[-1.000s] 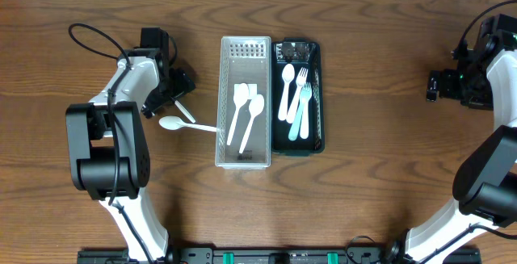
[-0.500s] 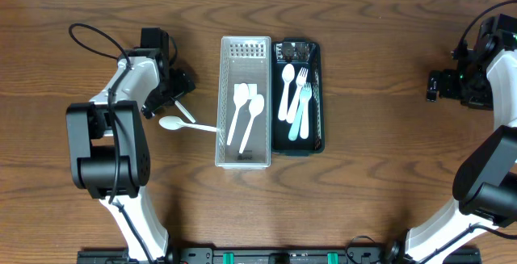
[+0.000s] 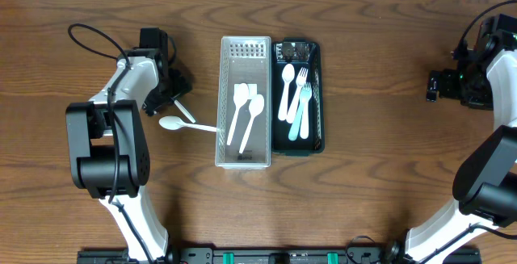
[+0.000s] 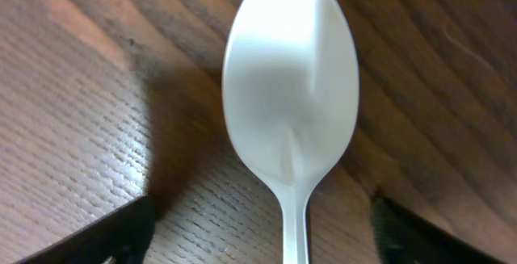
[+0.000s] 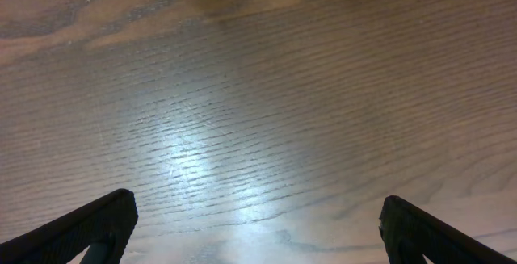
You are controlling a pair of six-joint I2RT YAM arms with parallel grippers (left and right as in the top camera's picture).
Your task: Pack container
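Left gripper (image 3: 179, 94) has its jaws apart, straddling the neck of a white plastic spoon (image 4: 291, 78). It lies flat on the table (image 3: 363, 199) just left of the clear tray (image 3: 222, 94), not pinched yet. Spoon looks light, thin and slick, likely to skate, so grip the handle near the neck. Right gripper (image 3: 440, 85) is wide, empty, far right.

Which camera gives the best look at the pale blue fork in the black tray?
The overhead view: the pale blue fork lies in full sight in the black tray, beside white cutlery. The left wrist view shows only a white spoon close up; the right wrist view shows only the table.
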